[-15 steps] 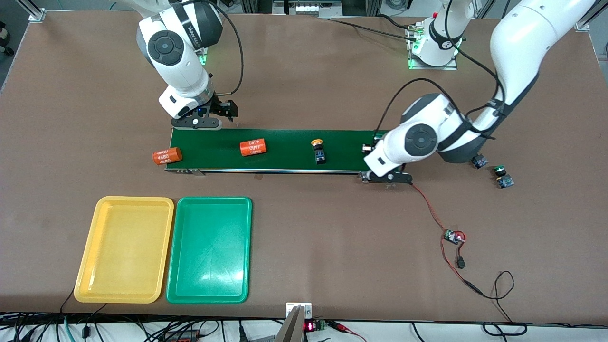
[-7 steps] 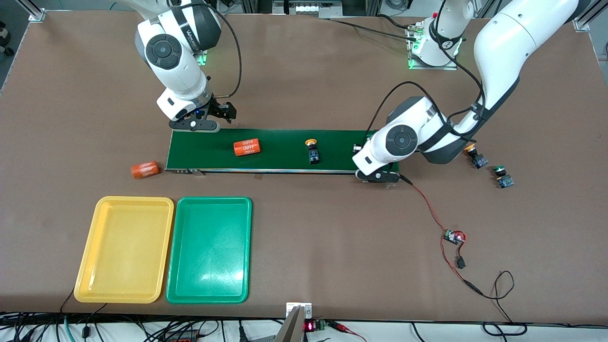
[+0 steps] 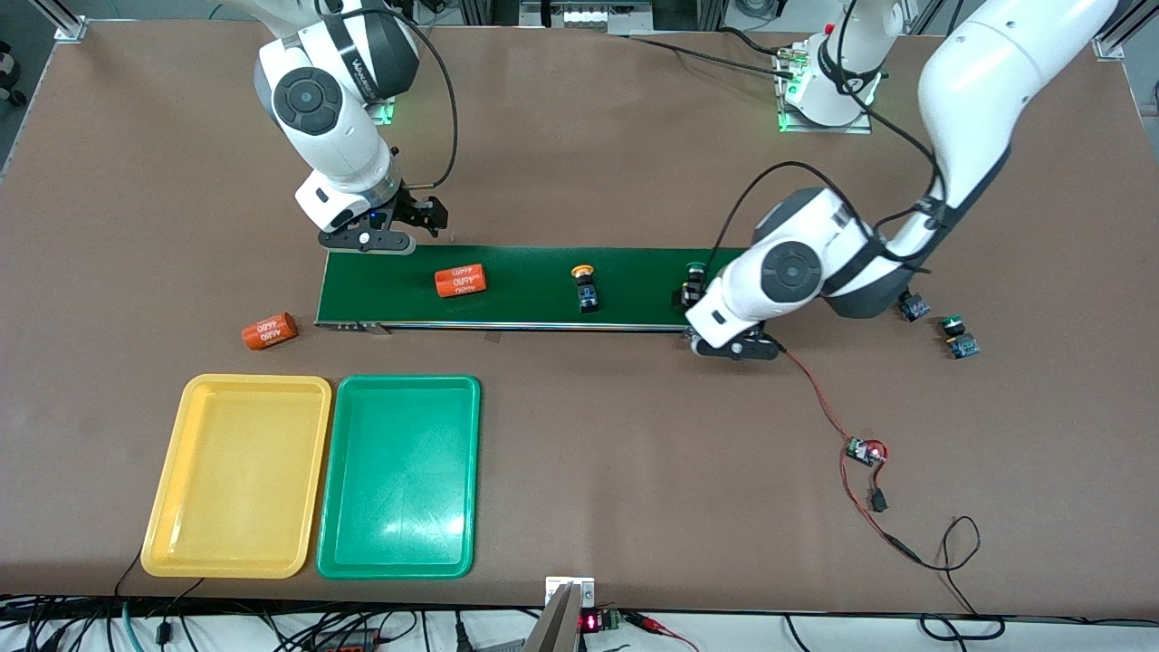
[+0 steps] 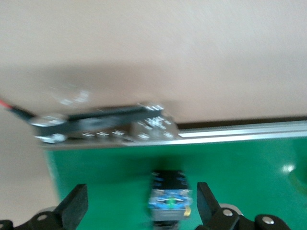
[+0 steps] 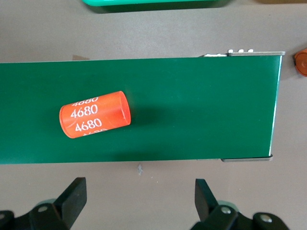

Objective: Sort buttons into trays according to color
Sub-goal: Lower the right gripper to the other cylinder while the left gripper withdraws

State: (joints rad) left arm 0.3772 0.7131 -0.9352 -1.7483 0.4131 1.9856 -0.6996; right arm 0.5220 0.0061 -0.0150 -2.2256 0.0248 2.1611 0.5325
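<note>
A green-capped button (image 3: 695, 288) lies on the long dark green belt (image 3: 525, 272) at the left arm's end. My left gripper (image 4: 142, 206) is open above it, and the button (image 4: 168, 196) sits free between the fingers. A yellow-capped button (image 3: 584, 290) lies mid-belt. Two more buttons rest on the table past that belt end: one (image 3: 914, 308) half hidden by the left arm, one green-capped (image 3: 958, 335). My right gripper (image 3: 421, 215) hangs open over the table beside the belt's other end. The yellow tray (image 3: 237, 471) and the green tray (image 3: 398, 471) lie side by side, nearer the front camera.
One orange 4680 cylinder (image 3: 461, 281) lies on the belt below the right gripper, the same cylinder (image 5: 96, 114) in the right wrist view. Another cylinder (image 3: 269, 331) lies on the table off the belt's end. A small circuit board (image 3: 865, 450) with red wire trails from the belt.
The left gripper has opened and let go of the green-capped button onto the belt. The belt's load has drifted toward the right arm's end, and one cylinder has rolled off onto the table.
</note>
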